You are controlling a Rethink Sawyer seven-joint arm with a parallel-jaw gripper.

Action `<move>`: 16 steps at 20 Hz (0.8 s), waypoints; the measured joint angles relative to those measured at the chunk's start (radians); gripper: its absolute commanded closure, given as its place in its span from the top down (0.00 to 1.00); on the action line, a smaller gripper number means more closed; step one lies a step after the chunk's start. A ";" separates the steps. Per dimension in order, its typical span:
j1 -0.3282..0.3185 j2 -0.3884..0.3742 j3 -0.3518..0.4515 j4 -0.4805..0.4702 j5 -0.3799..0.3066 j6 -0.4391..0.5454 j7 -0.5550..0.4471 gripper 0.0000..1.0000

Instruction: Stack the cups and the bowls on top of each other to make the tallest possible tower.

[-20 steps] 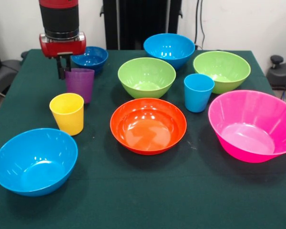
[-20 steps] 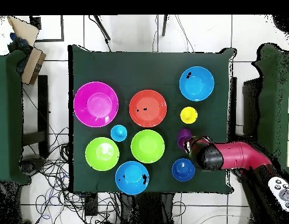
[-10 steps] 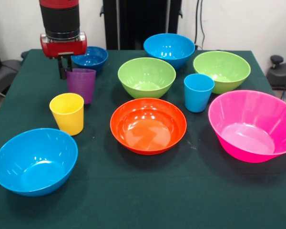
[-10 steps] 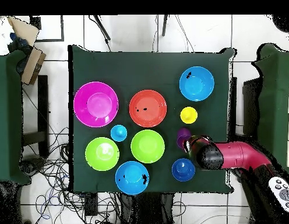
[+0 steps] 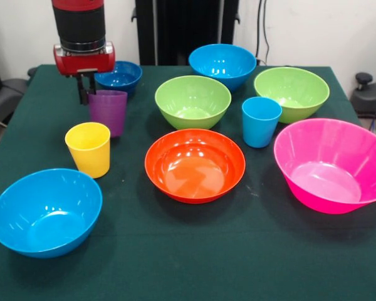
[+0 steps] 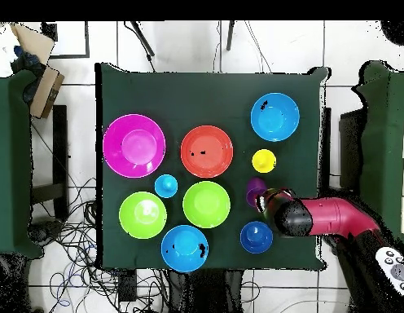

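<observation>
At the table (image 5: 175, 263) edge beyond the yellow cup (image 5: 89, 148), the purple cup (image 5: 106, 111) is tilted, held by its rim. Gripper (image 5: 84, 94) hangs at its rim, on the side facing the table's left edge. Finger spread: closed on the rim. Judged next move: carry the cup.

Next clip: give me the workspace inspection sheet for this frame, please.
Surface: green table cloth, flat.
Job's things: ten pieces, all upright but the tilted purple cup, none stacked: pink bowl, orange bowl, two lime green bowls, two light blue bowls, dark blue bowl, yellow cup, purple cup, blue cup.
Clutter: nothing seen on the table.
Grippers: gripper at the purple cup's left rim; closed on it.
Cables: tangled on floor.
Surroundings: cardboard boxes.
</observation>
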 measured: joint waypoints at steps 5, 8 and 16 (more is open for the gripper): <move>0.005 0.000 0.000 0.000 0.016 0.000 0.000 0.00; 0.009 0.000 0.000 0.000 0.023 0.000 0.000 0.00; 0.012 0.000 0.000 0.000 0.035 0.000 0.000 0.00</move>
